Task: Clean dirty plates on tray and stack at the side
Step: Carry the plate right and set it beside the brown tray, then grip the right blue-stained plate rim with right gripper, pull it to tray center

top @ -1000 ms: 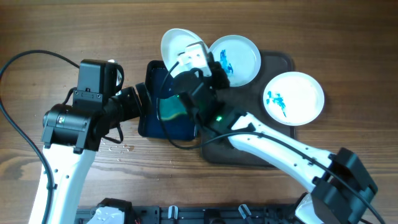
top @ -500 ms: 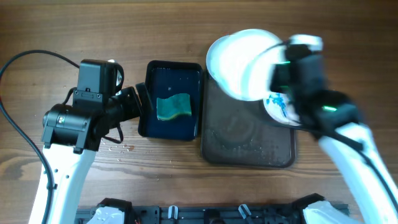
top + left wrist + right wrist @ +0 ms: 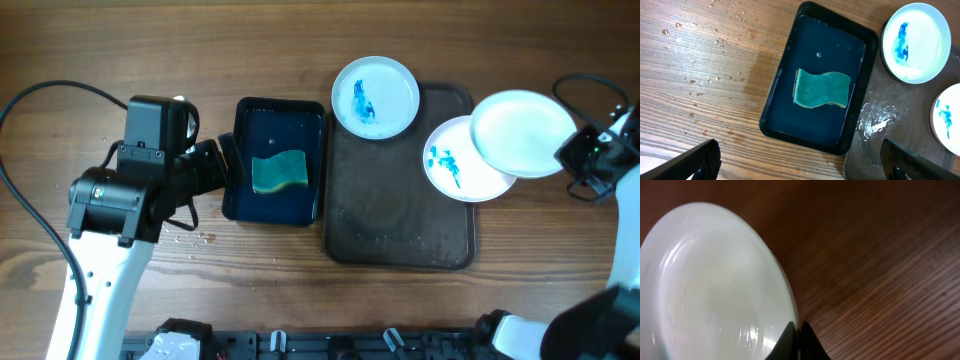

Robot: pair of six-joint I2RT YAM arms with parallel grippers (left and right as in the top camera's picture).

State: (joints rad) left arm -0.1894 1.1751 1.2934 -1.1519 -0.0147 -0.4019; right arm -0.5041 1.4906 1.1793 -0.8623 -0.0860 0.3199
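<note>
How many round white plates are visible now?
3: one blue-smeared plate at the dark brown tray's top-left corner, a second smeared plate on its right edge, a clean plate pinched by the right gripper.

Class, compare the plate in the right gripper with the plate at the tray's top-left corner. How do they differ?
The held plate looks clean; the corner plate carries blue smears. The held plate is pinched at its rim by the right gripper, right of the tray; the corner plate lies free. Both are round and white.
</note>
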